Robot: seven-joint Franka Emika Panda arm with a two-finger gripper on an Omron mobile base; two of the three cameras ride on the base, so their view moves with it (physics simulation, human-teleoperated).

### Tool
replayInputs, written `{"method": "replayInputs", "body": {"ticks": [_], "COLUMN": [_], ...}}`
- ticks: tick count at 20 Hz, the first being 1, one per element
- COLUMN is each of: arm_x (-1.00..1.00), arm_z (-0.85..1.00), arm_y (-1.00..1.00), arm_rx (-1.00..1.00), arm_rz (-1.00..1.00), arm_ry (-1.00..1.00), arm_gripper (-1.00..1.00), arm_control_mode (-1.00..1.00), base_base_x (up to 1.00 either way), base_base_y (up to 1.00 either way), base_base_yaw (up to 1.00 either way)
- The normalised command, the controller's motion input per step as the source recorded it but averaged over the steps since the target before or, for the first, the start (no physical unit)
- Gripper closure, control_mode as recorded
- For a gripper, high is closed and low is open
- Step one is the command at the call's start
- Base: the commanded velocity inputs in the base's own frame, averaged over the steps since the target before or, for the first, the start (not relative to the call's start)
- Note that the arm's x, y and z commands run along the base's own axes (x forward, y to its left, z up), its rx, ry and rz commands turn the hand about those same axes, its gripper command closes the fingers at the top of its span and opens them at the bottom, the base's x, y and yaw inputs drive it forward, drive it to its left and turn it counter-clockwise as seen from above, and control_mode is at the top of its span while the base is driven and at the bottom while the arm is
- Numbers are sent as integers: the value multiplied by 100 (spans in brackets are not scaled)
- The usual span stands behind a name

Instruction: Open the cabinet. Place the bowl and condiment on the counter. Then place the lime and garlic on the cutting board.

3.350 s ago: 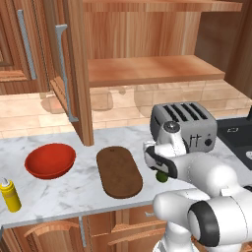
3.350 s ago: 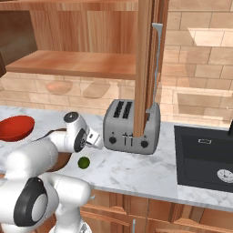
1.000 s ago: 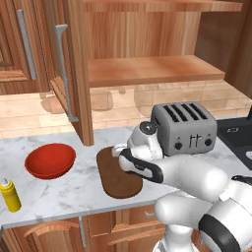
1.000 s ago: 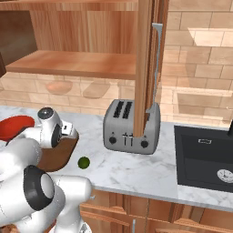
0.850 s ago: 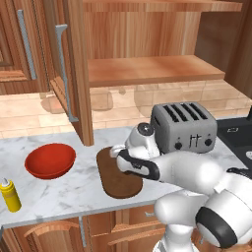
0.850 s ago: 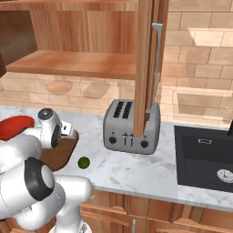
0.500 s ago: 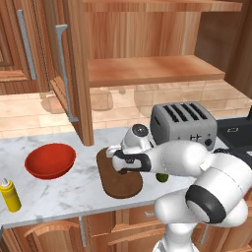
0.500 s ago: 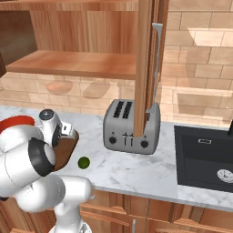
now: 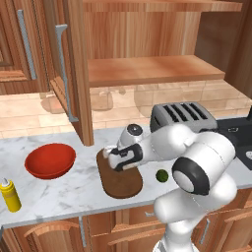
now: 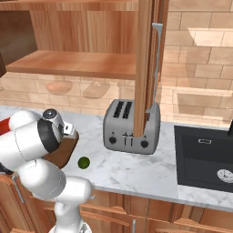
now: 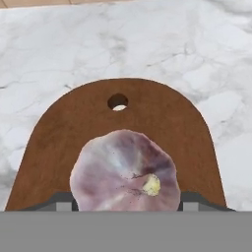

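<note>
Whitish-pink garlic (image 11: 125, 170) sits clamped between the jaws of the gripper (image 11: 125, 201), which close on its two sides; cutting board (image 11: 162, 118) lies directly beneath them; lime (image 9: 162, 175) rests on the counter (image 9: 69, 189), off the board beside the arm.

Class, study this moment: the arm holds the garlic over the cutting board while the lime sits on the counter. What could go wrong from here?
1. The garlic is round and sits near the cutting board's end with the hole; released there, it might roll off onto the counter.
2. The lime lies on the counter right beside the board; the arm swinging back for it could nudge it towards the counter's front edge.
</note>
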Motion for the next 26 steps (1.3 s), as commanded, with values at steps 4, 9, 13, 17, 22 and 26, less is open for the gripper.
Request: {"method": "replayInputs", "body": {"ticks": [4,9,13,17,22,26], "arm_x": [9,4,8,9,3,-24], "arm_z": [-36,-35,-29,-25,-10,8], "arm_y": [14,14,11,8,4,-4], "arm_rx": [-1,-2,-1,0,0,0], "arm_rz": [0,0,0,0,0,0], "arm_ry": [0,0,0,0,0,-5], "arm_gripper": [100,100,100,100,-100,-100], "arm_control_mode": [-100,-100,-100,-100,-100,-100], "base_base_x": [0,0,0,0,0,0], "base_base_y": [0,0,0,0,0,0], "base_base_yaw": [0,0,0,0,0,0]}}
